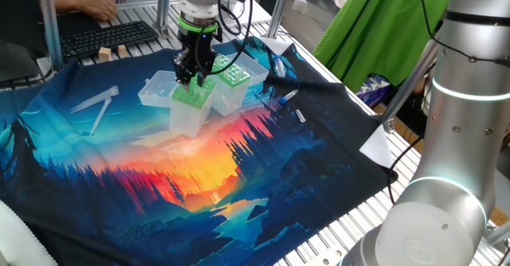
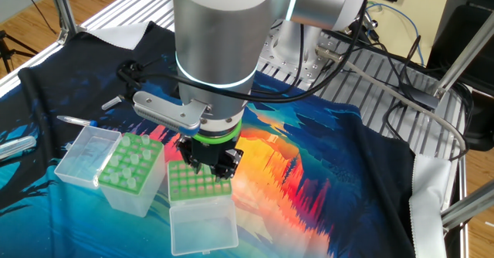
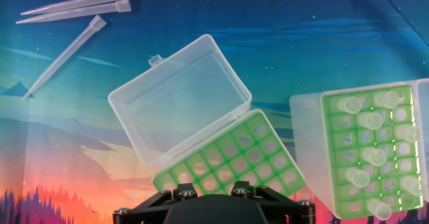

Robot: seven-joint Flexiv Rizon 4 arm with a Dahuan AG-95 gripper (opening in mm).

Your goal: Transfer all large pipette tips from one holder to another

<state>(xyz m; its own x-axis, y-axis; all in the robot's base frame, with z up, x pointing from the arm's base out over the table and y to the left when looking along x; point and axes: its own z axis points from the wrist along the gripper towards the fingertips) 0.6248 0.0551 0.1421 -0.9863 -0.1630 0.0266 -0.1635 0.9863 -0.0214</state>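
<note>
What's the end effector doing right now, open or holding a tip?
End effector: open, holding nothing, pointing down over the plain green-topped holder.

The gripper (image 2: 210, 159) shows its fingertips in the fixed views. In the hand view, the picture's bottom edge cuts it off, and the right edge cuts the tip box (image 3: 365, 153).
</note>
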